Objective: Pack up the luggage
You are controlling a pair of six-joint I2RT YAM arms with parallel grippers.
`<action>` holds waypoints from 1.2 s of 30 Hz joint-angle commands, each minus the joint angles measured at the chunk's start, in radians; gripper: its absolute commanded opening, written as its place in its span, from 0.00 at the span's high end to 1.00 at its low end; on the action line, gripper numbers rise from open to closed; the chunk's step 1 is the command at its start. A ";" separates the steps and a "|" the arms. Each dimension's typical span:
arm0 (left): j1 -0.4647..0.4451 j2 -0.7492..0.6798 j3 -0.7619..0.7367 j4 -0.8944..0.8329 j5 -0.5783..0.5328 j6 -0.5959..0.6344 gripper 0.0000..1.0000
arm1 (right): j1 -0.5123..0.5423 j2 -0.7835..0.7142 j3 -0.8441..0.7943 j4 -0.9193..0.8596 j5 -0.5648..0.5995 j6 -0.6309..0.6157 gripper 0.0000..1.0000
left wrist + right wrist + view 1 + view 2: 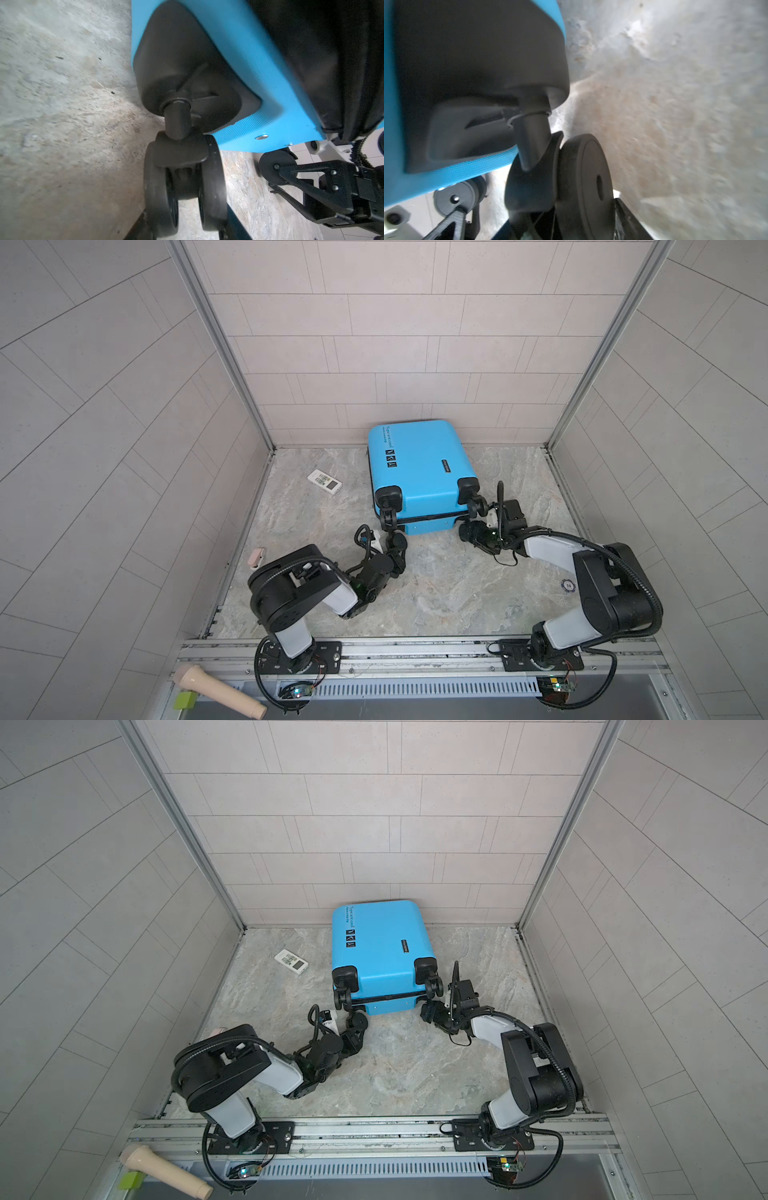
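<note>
Starting at the far left, a beige cylinder point(220, 691) and a green block point(185, 700) lie by the front rail, off the desk point(436, 593), and a small pink item point(256, 558) sits at the desk's left edge. Farther back, a white remote point(324, 481) lies flat, near the left side of the luggage point(417, 466) but apart from it. The left tool point(394, 538) reaches low over the desk to the luggage's near left corner. In the left wrist view its two fingers point(234, 224) flank the lower left wheel point(182, 187), each lying against one of the twin black discs, so this tool is closed on that wheel. The luggage itself, bright blue with its shells shut together, lies flat on the desk toward the back, printed side up and black wheels pointing toward the arms. Its far end is close to the rear wall; whether it touches cannot be told. At its near right corner the right tool point(469, 529) grips likewise. In the right wrist view one finger point(627, 224) lies against the outer disc of the lower right wheel point(583, 182), and the left wrist view shows the other finger point(301, 169) against the inner face. Well to the right, nearer the rail, a round blue-and-white token point(567, 584) rests on the desk beside the right arm.
</note>
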 commanded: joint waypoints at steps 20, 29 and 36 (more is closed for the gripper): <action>0.014 0.065 -0.180 0.225 -0.045 -0.133 0.31 | -0.159 0.139 -0.192 0.198 -0.168 0.125 0.25; 0.013 -0.155 -0.212 0.012 -0.106 -0.042 0.34 | -0.204 -0.098 -0.156 -0.154 -0.040 -0.026 0.16; 0.003 -0.547 -0.003 -0.747 -0.132 0.171 0.35 | -0.200 -0.303 -0.072 -0.430 0.066 -0.142 0.13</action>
